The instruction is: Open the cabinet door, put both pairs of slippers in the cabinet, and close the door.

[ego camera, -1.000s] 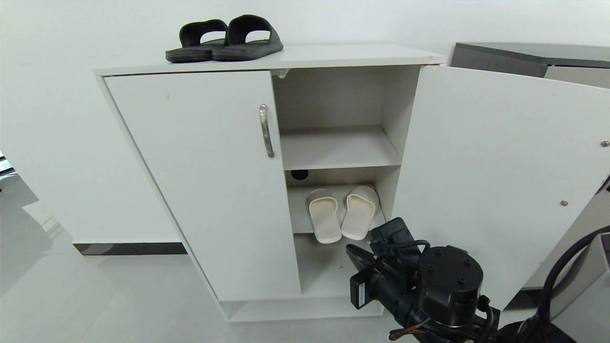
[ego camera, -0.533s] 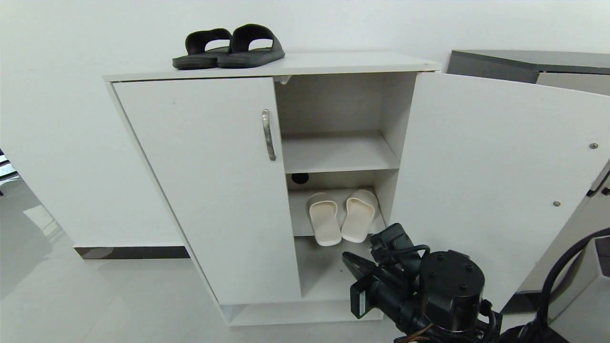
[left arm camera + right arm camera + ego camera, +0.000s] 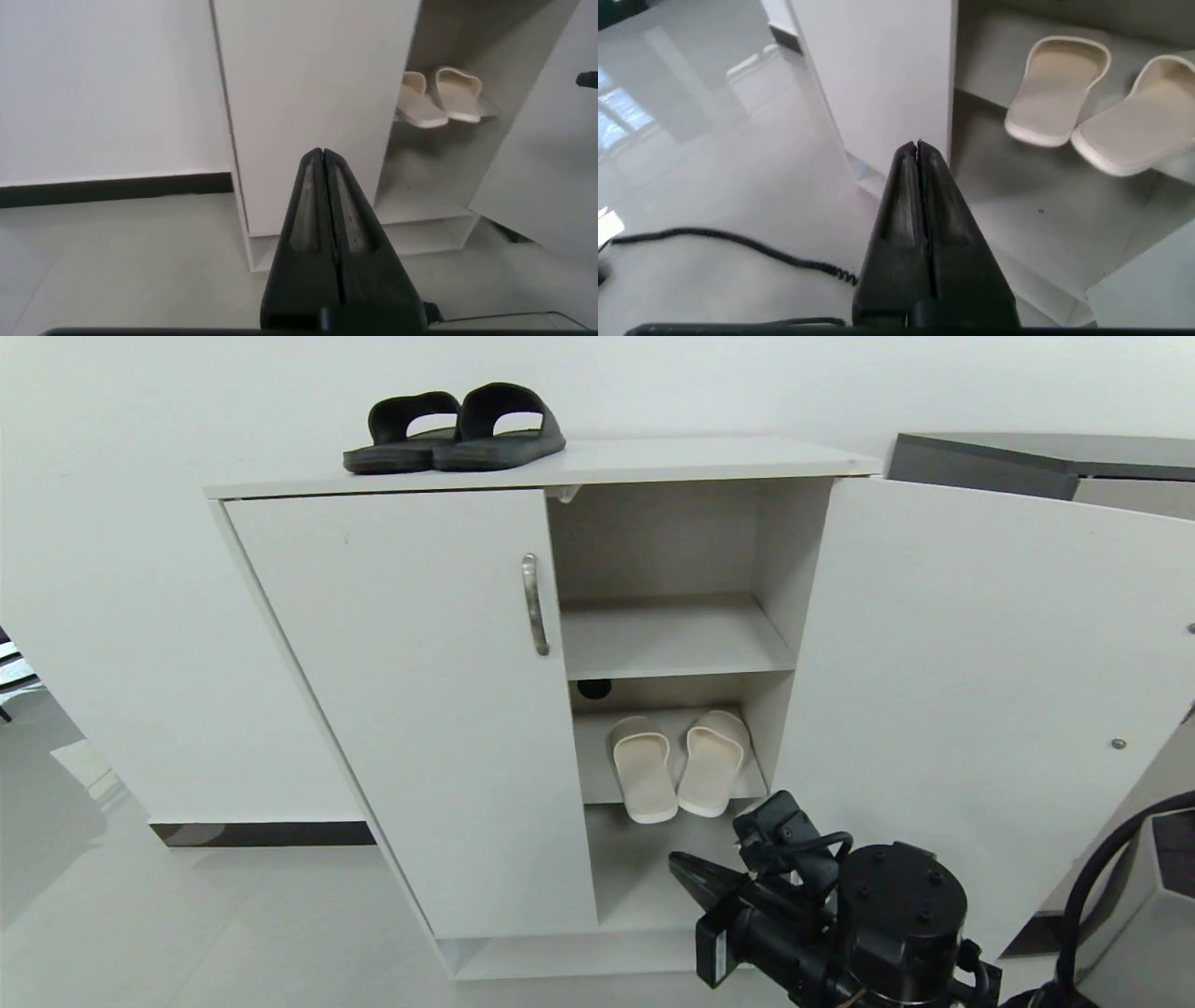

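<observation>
One cabinet [image 3: 700, 453], right door [image 3: 962, 691] swung wide. Two pairs of slippers: the cream pair [image 3: 680, 767] lies on its middle shelf [image 3: 590, 765], the black pair [image 3: 455, 429] sits on top, far left. They look light and bendy; I would pinch one strap [image 3: 523, 401]. My right gripper [image 3: 917, 149] and left gripper [image 3: 322, 156] are both pressed together, empty.

There is one cabinet [image 3: 700, 453] with two doors [image 3: 411, 709], one handle [image 3: 534, 605] and two shelves [image 3: 672, 639] in its open half. Four slippers make two pairs: two black slippers [image 3: 495, 446] and two cream slippers [image 3: 642, 775]. There are two grippers, the left gripper [image 3: 322, 154] and the right gripper [image 3: 917, 154].
</observation>
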Motion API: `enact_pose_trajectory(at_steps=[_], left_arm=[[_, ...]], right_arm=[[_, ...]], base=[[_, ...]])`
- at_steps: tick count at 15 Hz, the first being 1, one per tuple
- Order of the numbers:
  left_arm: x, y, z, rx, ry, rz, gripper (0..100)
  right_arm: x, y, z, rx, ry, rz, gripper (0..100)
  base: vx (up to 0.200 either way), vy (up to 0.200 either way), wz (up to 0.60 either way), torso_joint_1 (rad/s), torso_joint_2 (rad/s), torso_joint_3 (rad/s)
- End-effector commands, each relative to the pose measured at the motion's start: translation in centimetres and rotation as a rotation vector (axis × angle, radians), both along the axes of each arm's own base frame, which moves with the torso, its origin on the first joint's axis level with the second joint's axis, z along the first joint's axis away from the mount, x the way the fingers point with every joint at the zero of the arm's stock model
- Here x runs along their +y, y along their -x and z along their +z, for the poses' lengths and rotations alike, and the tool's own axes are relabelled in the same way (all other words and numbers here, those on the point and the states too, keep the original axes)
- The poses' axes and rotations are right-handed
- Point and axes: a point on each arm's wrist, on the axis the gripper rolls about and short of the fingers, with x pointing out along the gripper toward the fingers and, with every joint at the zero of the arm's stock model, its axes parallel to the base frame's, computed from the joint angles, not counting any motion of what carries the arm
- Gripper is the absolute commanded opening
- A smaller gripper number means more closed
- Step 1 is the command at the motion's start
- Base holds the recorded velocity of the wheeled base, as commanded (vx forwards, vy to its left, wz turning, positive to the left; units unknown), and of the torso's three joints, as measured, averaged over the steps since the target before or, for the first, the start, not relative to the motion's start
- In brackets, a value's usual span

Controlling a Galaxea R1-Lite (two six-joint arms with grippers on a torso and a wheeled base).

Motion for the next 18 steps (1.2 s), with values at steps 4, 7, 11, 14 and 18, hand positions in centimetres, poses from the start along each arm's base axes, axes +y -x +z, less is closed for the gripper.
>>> enact_pose_trajectory(at_steps=[4,7,11,14,18], left_arm=[[0.0,0.0,0.0,0.002,0.001,-0.002,0],[0.0,0.0,0.0,0.003,0.001,0.0,0],[0.0,0.0,0.0,0.002,0.001,-0.002,0],[0.0,0.0,0.0,0.002,0.001,-0.002,0],[0.0,0.0,0.0,0.002,0.001,0.0,0]], right_arm=[[-0.7,0.5,-0.7,0.014,0.01,0.037,0],[-1.1,0.4,-1.2,0.034,0.024,0.075,0],[-2.0,0.9,-1.4,0.018,0.028,0.123,0],[-2.1,1.0,-2.0,0.021,0.055,0.128,0],[-2.0,0.9,-2.4,0.019,0.053,0.128,0]], base=[[0.0,0.2,0.0,0.004,0.0,0.008],[0.0,0.2,0.0,0.004,0.0,0.002],[0.0,0.2,0.0,0.001,0.0,0.004],[0.0,0.2,0.0,0.002,0.0,-0.001],[0.0,0.15,0.0,0.003,0.0,-0.001]])
